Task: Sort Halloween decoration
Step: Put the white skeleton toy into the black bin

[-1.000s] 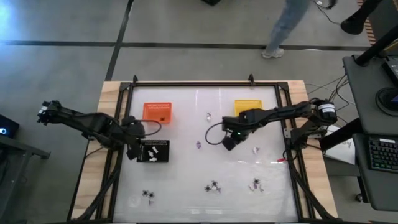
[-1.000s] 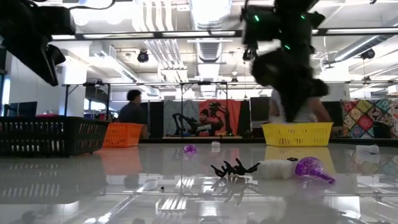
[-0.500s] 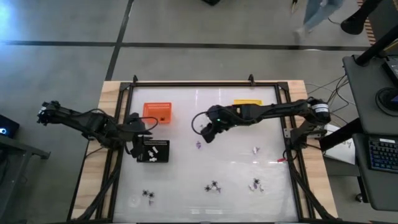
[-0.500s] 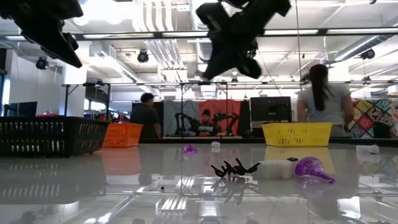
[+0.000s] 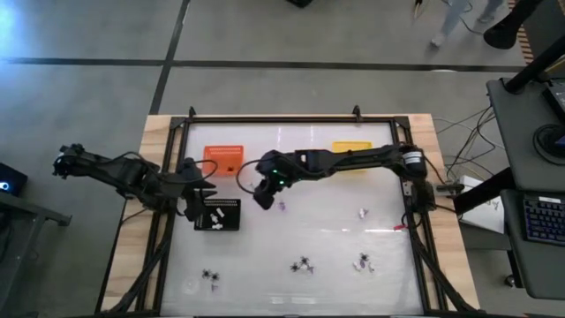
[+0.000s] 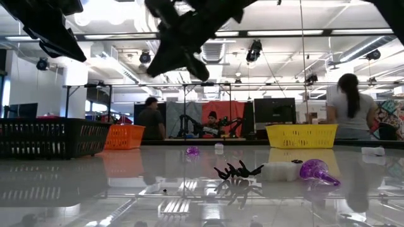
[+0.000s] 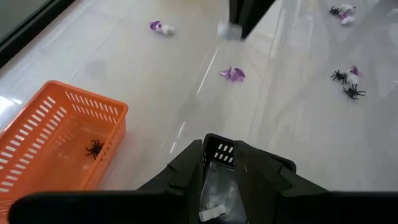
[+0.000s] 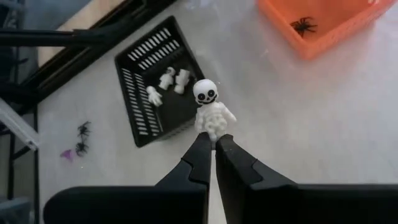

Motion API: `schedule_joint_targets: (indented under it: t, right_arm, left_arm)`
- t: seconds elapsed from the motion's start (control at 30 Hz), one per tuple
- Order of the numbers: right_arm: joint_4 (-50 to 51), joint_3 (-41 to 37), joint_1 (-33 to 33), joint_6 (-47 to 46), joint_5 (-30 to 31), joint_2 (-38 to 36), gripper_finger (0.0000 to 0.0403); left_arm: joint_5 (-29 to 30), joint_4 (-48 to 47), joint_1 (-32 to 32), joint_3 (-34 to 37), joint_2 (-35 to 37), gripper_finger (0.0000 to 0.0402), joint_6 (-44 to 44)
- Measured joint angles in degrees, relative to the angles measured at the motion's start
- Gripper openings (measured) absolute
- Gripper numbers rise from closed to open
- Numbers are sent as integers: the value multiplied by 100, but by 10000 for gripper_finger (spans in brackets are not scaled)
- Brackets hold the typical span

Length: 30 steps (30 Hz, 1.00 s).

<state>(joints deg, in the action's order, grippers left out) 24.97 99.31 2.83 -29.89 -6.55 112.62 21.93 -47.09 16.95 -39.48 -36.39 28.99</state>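
The right tool (image 8: 211, 152) pinches a little white skeleton (image 8: 211, 112) by its feet, with the black tray (image 8: 158, 106) just ahead.

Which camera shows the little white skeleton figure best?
The right wrist view: the white plastic skeleton figure fills the centre, pinched in the right tool. The left wrist view shows a white blur, the high view a speck; the low view shows nothing clear.

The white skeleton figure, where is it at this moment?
The white skeleton figure is held in the right gripper, above the table between the orange tray and the black tray, left of the table's centre in the high view.
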Motion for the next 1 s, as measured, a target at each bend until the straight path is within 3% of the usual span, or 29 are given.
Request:
schedule_joint_targets:
  t: [0.53, 1.0]
  right_arm:
    - [44, 1920, -138, 101, -889, 1597, 9]
    - [189, 2290, -208, 101, -909, 2064, 9]
  left_arm:
    - [-4, -111, 2, 0, 55, 75, 22]
    - [-7, -128, 2, 0, 55, 75, 22]
